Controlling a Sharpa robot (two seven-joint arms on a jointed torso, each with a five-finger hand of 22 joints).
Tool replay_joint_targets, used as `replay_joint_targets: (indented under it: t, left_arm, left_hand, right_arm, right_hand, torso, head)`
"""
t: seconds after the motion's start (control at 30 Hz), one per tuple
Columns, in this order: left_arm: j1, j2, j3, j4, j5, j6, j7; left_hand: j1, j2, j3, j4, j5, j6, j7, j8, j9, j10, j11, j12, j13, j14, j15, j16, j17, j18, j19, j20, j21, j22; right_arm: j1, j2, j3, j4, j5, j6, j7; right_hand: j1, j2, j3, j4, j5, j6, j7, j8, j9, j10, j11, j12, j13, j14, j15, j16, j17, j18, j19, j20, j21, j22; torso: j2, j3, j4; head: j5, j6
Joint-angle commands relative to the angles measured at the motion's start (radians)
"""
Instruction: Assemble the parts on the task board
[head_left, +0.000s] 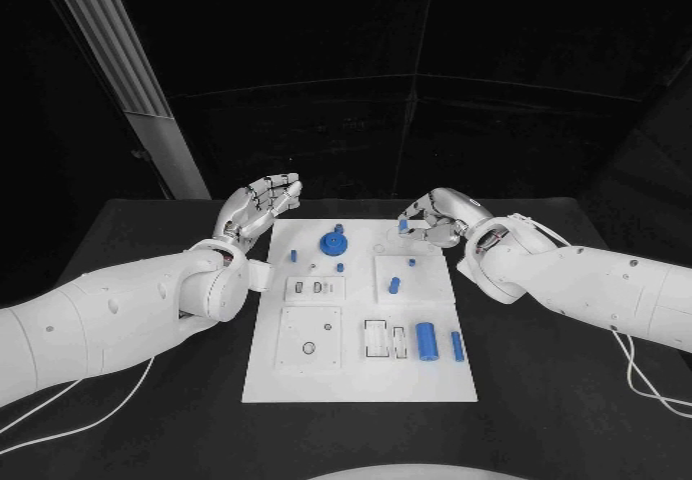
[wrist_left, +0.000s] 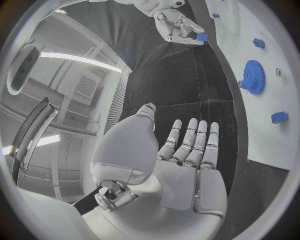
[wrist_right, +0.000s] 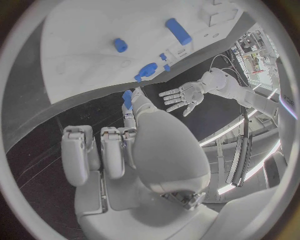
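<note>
The white task board (head_left: 361, 370) lies in the middle of the table. My right hand (head_left: 440, 218) hovers over the board's far right corner and pinches a small blue piece (head_left: 404, 226) between thumb and finger; the piece (wrist_right: 127, 98) sits at the fingertips of that hand (wrist_right: 131, 150). My left hand (head_left: 264, 207) is raised beyond the far left corner, palm facing inward, fingers spread (wrist_left: 181, 160), holding nothing. A blue gear (head_left: 333, 242) stands on the board's far part between the two hands. The left wrist view also shows the right hand (wrist_left: 178, 27) with its piece (wrist_left: 202, 37).
A short blue peg (head_left: 394, 286) lies on a raised white block. Two blue cylinders (head_left: 427, 339) lie side by side at the board's near right. Small blue studs (head_left: 293, 256) stand near the gear. Black table surrounds the board.
</note>
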Motion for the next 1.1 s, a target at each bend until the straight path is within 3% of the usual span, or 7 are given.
replay_joint_targets:
  t: [0.03, 0.13, 0.2, 0.4, 0.53, 0.77, 1.1]
  left_arm:
    - [0.002, 0.002, 0.001, -0.001, -0.004, 0.010, 0.268]
    - [0.002, 0.003, 0.001, -0.002, -0.004, 0.010, 0.267]
    - [0.002, 0.005, 0.001, -0.003, -0.004, 0.010, 0.267]
    - [0.002, 0.007, 0.001, -0.004, -0.004, 0.010, 0.267]
    - [0.002, 0.008, 0.001, -0.004, -0.004, 0.010, 0.267]
    - [0.002, 0.009, 0.001, -0.005, -0.004, 0.010, 0.267]
    - [0.002, 0.009, 0.001, -0.004, -0.004, 0.011, 0.267]
  left_hand:
    - [-0.002, 0.008, -0.004, 0.001, 0.006, -0.008, 0.145, 0.006, -0.002, -0.007, 0.001, 0.006, 0.000, 0.001, 0.007, 0.006, 0.000, 0.002, -0.006, 0.002, 0.003, 0.001]
    - [-0.002, 0.008, -0.004, 0.001, 0.006, -0.008, 0.145, 0.006, -0.002, -0.007, 0.001, 0.006, 0.000, 0.001, 0.007, 0.006, 0.000, 0.002, -0.006, 0.002, 0.003, 0.001]
    - [-0.002, 0.008, -0.004, 0.001, 0.006, -0.008, 0.145, 0.006, -0.002, -0.007, 0.001, 0.006, 0.000, 0.001, 0.007, 0.006, 0.000, 0.002, -0.006, 0.002, 0.003, 0.001]
    - [-0.002, 0.009, -0.005, 0.001, 0.006, -0.009, 0.145, 0.007, -0.002, -0.007, 0.002, 0.007, 0.000, 0.001, 0.007, 0.006, 0.000, 0.002, -0.006, 0.002, 0.003, 0.001]
    - [-0.002, 0.009, -0.005, 0.001, 0.006, -0.009, 0.145, 0.007, -0.002, -0.007, 0.002, 0.007, 0.000, 0.001, 0.007, 0.006, 0.000, 0.002, -0.006, 0.002, 0.003, 0.001]
    - [-0.002, 0.009, -0.005, 0.001, 0.006, -0.009, 0.145, 0.007, -0.002, -0.007, 0.002, 0.007, 0.000, 0.001, 0.007, 0.006, 0.000, 0.002, -0.006, 0.002, 0.003, 0.001]
    - [-0.002, 0.010, -0.005, 0.001, 0.007, -0.009, 0.145, 0.007, -0.002, -0.008, 0.002, 0.007, 0.000, 0.001, 0.007, 0.006, 0.000, 0.002, -0.007, 0.002, 0.003, 0.001]
  right_arm:
    - [0.003, 0.014, 0.000, 0.020, 0.010, 0.006, -0.020]
    - [0.005, 0.040, 0.000, 0.038, 0.010, 0.025, -0.039]
    - [0.005, 0.056, 0.000, 0.043, 0.009, 0.032, -0.044]
    - [0.006, 0.093, 0.000, 0.062, 0.009, 0.041, -0.046]
    - [0.006, 0.113, 0.000, 0.073, -0.001, 0.054, -0.072]
    - [0.004, 0.148, 0.000, 0.095, -0.069, 0.074, -0.158]
    - [-0.017, 0.181, 0.000, 0.141, -0.163, 0.097, -0.290]
  right_hand:
    - [-0.002, 0.008, -0.002, -0.003, 0.004, 0.034, -0.006, 0.004, 0.010, 0.106, 0.008, 0.003, 0.263, 0.102, 0.001, 0.002, 0.263, -0.007, 0.107, -0.002, 0.003, 0.263]
    - [-0.002, 0.009, -0.002, -0.003, 0.004, 0.036, -0.005, 0.004, 0.010, 0.106, 0.009, 0.003, 0.263, 0.102, 0.001, 0.002, 0.263, -0.007, 0.107, -0.002, 0.003, 0.263]
    - [-0.002, 0.010, -0.002, -0.004, 0.004, 0.039, -0.003, 0.004, 0.010, 0.106, 0.010, 0.003, 0.263, 0.102, 0.002, 0.002, 0.263, -0.007, 0.107, -0.001, 0.003, 0.263]
    - [0.003, 0.011, -0.002, -0.011, 0.009, 0.054, 0.004, 0.005, 0.010, 0.106, 0.017, 0.003, 0.263, 0.102, 0.008, 0.002, 0.263, -0.007, 0.107, 0.002, 0.003, 0.263]
    - [0.003, 0.011, -0.002, -0.013, 0.010, 0.055, 0.006, 0.004, 0.010, 0.106, 0.018, 0.003, 0.263, 0.102, 0.009, 0.002, 0.263, -0.007, 0.107, 0.003, 0.003, 0.263]
    - [0.005, 0.010, -0.003, -0.016, 0.011, 0.056, 0.009, 0.002, 0.009, 0.106, 0.021, 0.003, 0.263, 0.102, 0.011, 0.002, 0.263, -0.007, 0.107, 0.004, 0.003, 0.263]
    - [0.000, 0.007, -0.007, -0.018, 0.012, 0.056, 0.014, -0.004, 0.007, 0.106, 0.025, 0.003, 0.263, 0.102, 0.017, 0.002, 0.263, -0.007, 0.107, 0.008, 0.003, 0.263]
  torso:
    - [0.001, -0.0005, -0.0004]
    - [-0.001, -0.0010, -0.0018]
    - [-0.001, -0.0016, -0.0013]
    - [0.001, 0.0009, -0.0003]
    - [0.000, 0.0000, 0.0007]
    - [0.001, 0.0009, -0.0032]
    - [0.001, -0.0003, -0.0019]
  head:
    - [0.011, -0.005]
    - [0.026, -0.010]
    - [0.029, -0.012]
    - [0.034, -0.021]
    - [0.042, -0.028]
    - [0.065, -0.042]
    - [0.073, -0.055]
